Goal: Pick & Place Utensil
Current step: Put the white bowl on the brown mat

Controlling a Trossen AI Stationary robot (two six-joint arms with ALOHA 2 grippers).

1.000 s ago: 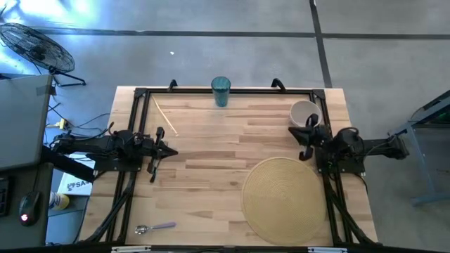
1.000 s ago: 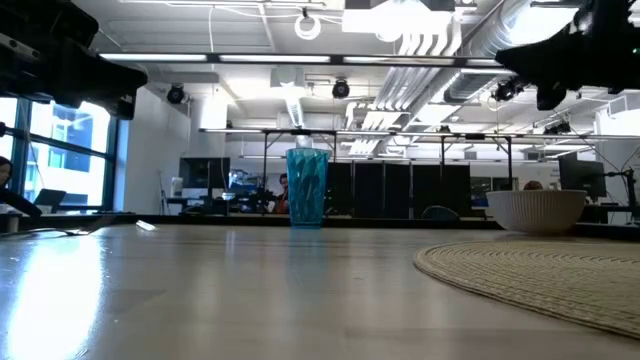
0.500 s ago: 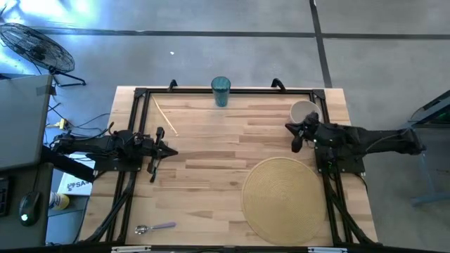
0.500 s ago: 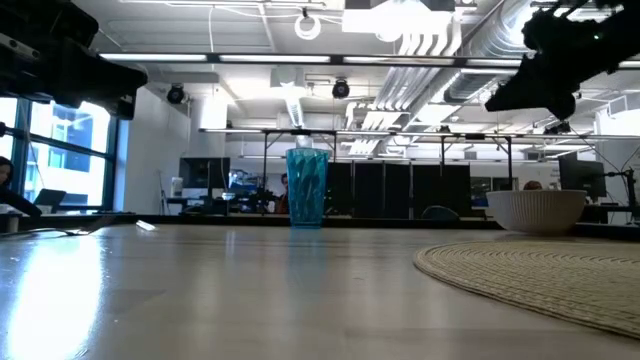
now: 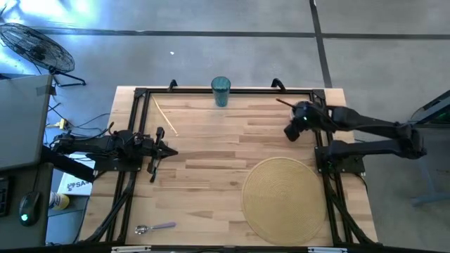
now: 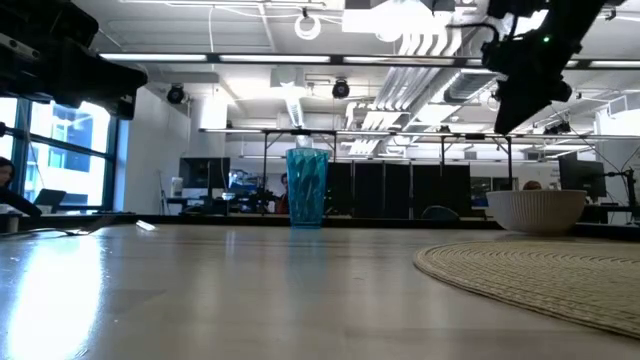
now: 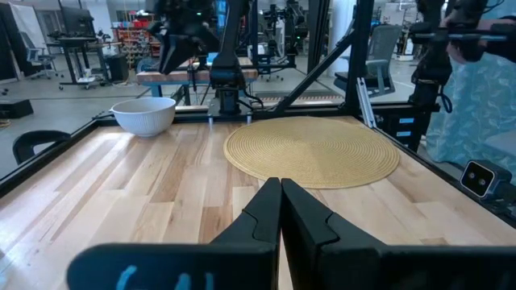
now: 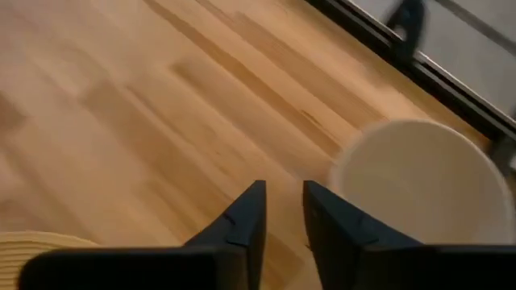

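A metal spoon (image 5: 155, 228) lies flat on the wooden table near its near left corner. A thin wooden stick (image 5: 165, 117) lies at the far left. My left gripper (image 5: 160, 150) is shut and empty at the left side; the left wrist view shows its fingers (image 7: 280, 211) together. My right gripper (image 5: 290, 131) hangs above the table beside a white bowl (image 8: 419, 173), tipped downward, its fingers a little apart and empty. The right arm covers most of the bowl in the high view.
A teal cup (image 5: 221, 91) stands at the middle of the far edge. A round woven placemat (image 5: 285, 199) lies at the near right. Black frame rails (image 5: 232, 91) run along the table's edges. Bare wood lies in the middle.
My right arm has reached out from its rest at the right edge: its gripper has sunk and gone toward the far edge and a little toward the left, over the bowl's side, and now tips downward. The left arm has kept still.
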